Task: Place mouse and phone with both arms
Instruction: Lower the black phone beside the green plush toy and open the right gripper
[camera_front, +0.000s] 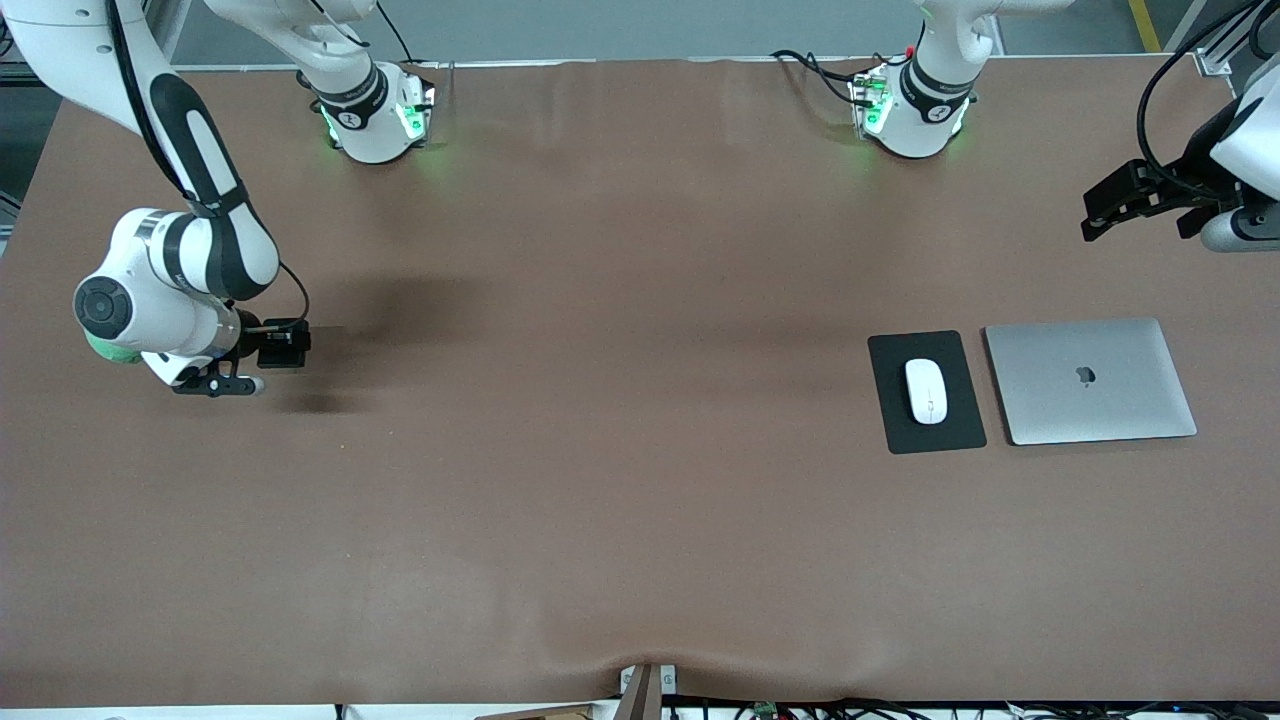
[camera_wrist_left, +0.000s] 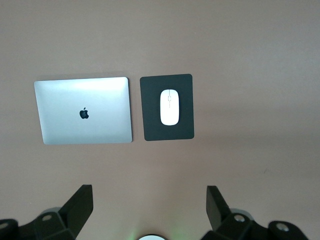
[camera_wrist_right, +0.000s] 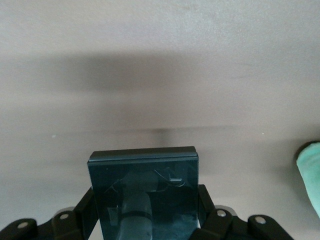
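Fingers of the right gripper (camera_front: 283, 345) clamp the small black glossy phone (camera_wrist_right: 145, 192) above the brown table (camera_front: 600, 450). Left gripper (camera_front: 1140, 205) hangs wide apart; white oval mouse (camera_front: 926, 390) rests on the black mouse pad (camera_front: 925, 435).

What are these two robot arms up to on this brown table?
The right gripper is shut on the small black rectangular phone, holding it above the right arm's end of the brown table. The left gripper hangs open in the air, holding nothing. The small white oval mouse already lies on the flat black mouse pad, beside a closed silver laptop.
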